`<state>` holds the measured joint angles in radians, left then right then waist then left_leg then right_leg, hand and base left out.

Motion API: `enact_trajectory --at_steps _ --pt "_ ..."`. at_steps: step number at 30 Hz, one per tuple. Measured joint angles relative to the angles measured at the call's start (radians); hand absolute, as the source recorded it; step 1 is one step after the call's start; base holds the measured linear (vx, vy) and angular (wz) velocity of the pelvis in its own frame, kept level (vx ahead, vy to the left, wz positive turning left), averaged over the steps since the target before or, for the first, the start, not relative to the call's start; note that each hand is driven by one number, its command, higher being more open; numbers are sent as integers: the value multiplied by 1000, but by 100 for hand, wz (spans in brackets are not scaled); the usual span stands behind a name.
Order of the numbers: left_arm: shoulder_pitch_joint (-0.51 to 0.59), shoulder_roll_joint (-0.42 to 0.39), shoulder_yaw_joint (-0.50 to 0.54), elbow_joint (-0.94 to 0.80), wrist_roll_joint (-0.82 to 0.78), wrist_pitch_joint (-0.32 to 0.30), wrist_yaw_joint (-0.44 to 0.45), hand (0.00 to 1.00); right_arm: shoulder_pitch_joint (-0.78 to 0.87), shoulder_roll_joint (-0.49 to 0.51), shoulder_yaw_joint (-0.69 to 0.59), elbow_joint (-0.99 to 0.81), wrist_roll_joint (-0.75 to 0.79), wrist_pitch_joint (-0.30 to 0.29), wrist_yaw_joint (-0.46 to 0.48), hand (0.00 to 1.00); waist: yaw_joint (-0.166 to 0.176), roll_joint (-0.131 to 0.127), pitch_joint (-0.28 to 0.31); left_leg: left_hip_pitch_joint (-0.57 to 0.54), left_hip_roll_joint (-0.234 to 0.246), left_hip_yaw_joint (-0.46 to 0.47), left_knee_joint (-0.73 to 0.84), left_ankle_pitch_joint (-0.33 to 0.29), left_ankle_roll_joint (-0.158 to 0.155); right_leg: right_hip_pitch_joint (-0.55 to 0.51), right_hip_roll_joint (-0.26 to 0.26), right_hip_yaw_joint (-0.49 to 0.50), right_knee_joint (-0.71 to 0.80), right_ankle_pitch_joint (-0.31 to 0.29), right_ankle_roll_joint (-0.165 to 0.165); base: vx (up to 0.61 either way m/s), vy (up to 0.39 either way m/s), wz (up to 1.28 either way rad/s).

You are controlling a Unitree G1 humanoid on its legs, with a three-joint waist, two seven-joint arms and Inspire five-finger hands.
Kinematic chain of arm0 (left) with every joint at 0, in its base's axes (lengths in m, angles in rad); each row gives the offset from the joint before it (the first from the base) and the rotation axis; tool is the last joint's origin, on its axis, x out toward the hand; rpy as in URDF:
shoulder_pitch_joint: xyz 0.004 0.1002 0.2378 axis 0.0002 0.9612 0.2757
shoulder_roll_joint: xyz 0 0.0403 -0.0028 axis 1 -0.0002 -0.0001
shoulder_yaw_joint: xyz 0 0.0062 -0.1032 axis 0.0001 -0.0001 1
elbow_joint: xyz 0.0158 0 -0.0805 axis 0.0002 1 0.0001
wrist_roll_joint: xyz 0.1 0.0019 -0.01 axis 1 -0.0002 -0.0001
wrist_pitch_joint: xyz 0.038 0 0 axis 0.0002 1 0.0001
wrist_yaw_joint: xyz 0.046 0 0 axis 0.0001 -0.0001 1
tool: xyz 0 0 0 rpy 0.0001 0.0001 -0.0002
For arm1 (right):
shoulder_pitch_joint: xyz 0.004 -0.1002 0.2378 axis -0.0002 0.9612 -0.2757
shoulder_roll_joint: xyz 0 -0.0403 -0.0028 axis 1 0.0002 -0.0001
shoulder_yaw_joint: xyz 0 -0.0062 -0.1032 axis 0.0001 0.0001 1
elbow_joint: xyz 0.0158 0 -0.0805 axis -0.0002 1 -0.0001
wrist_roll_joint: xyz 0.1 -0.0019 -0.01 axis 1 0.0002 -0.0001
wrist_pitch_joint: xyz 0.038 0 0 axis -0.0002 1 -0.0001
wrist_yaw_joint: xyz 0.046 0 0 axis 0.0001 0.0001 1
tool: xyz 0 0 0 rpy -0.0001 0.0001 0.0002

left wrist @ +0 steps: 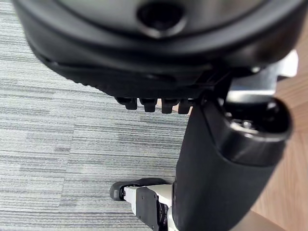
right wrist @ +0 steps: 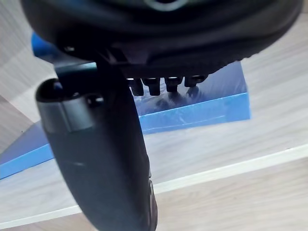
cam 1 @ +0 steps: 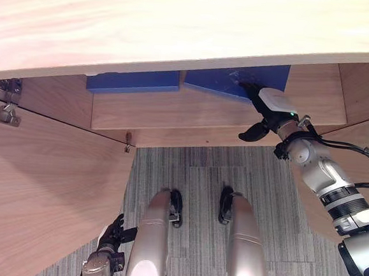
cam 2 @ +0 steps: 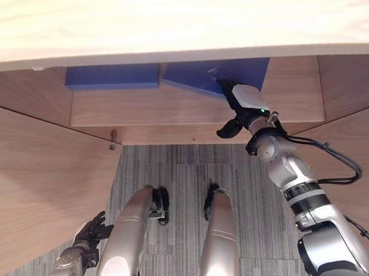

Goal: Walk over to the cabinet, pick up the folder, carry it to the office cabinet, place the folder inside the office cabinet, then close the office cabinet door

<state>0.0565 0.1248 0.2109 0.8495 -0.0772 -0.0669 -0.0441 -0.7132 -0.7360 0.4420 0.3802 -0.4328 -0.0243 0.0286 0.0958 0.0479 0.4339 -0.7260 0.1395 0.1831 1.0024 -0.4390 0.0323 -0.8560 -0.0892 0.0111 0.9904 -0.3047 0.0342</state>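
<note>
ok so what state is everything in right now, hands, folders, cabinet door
right blue folder, flat on the shelf, skewed, not lifted
left blue folder, flat on the shelf, untouched
right hand, open, fingers stretched over the right blue folder, thumb spread apart
left hand, open, hanging low, holding nothing
cabinet left door, swung open

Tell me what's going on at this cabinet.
The robot faces an open wooden cabinet with two blue folders lying flat on its shelf. Its right hand reaches in with fingers resting on top of the right folder, thumb apart from it; nothing is lifted yet. The left folder lies untouched beside it. The left hand hangs low over the carpet, holding nothing.
</note>
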Motion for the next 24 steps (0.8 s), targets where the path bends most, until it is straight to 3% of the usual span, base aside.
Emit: enact_trajectory --at_steps 6,12,17,24 --pt "-6 3 -11 -1 -1 0 -8 100 -172 -6 63 191 -42 -27 20 100 -2 14 -8 -19 0 -3 9 1 1 -15 -1 -1 3 4 0 -2 2 1" --pt "-11 5 -38 -4 -3 0 -24 100 -364 -4 73 455 -45 10 24 100 10 38 -8 -36 -18 -9 15 6 11 -24 -20 -3 12 6 1 -15 13 8" --pt "-12 -6 -40 -15 -13 5 -28 100 -416 6 48 522 -141 42 -28 100 10 65 -8 -51 -34 -11 17 13 24 -36 -35 -2 17 9 7 -17 15 8" --pt "-12 -15 -40 -24 -30 7 -22 100 -441 29 23 547 -156 66 -29 100 7 78 -5 -54 -38 -8 17 16 28 -41 -39 2 19 13 10 -5 0 1"
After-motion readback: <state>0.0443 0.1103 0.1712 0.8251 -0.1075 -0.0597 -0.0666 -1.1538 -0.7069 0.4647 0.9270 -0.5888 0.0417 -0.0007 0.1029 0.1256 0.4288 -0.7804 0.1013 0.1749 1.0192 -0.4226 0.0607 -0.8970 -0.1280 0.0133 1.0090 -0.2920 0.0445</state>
